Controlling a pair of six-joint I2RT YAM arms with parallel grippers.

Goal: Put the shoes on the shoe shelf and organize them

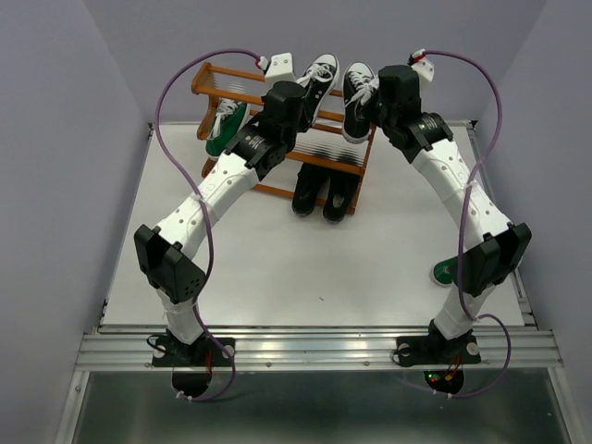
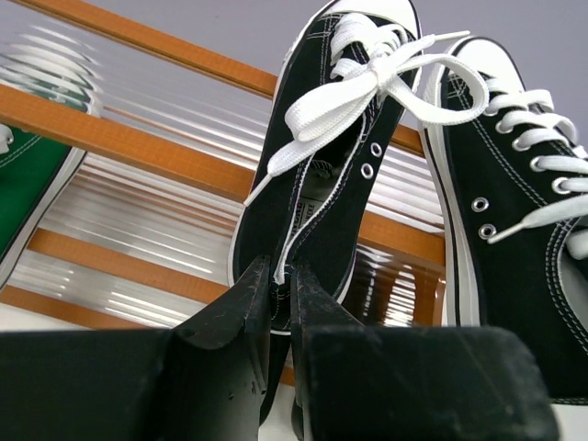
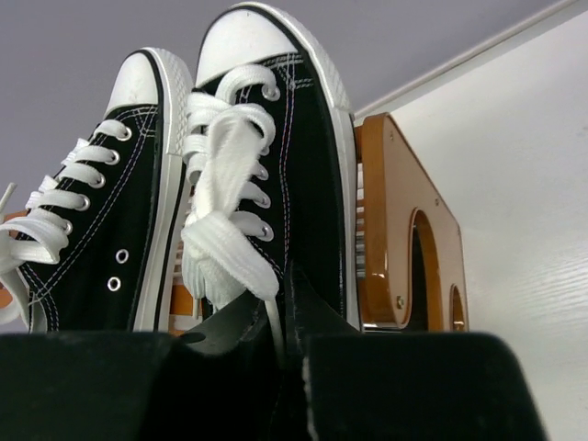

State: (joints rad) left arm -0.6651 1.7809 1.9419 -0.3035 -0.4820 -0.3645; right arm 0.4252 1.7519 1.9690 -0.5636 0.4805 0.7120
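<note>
The shoe shelf (image 1: 351, 153) stands at the back of the table. My left gripper (image 1: 303, 95) is shut on the heel collar of a black sneaker with white laces (image 1: 320, 76), held over the top tier. In the left wrist view my gripper (image 2: 280, 274) pinches that sneaker (image 2: 322, 184). My right gripper (image 1: 375, 100) is shut at the laces of the second black sneaker (image 1: 355, 104) beside it. In the right wrist view that gripper (image 3: 278, 296) grips this sneaker (image 3: 303, 156). A green sneaker (image 1: 225, 125) lies on the shelf's left end.
Two plain black shoes (image 1: 324, 192) sit at the lower tier's front. Another green sneaker (image 1: 444, 271) lies on the table at the right, partly hidden behind my right arm. The shelf's wooden side panel (image 3: 400, 220) is just right of the right-hand sneaker.
</note>
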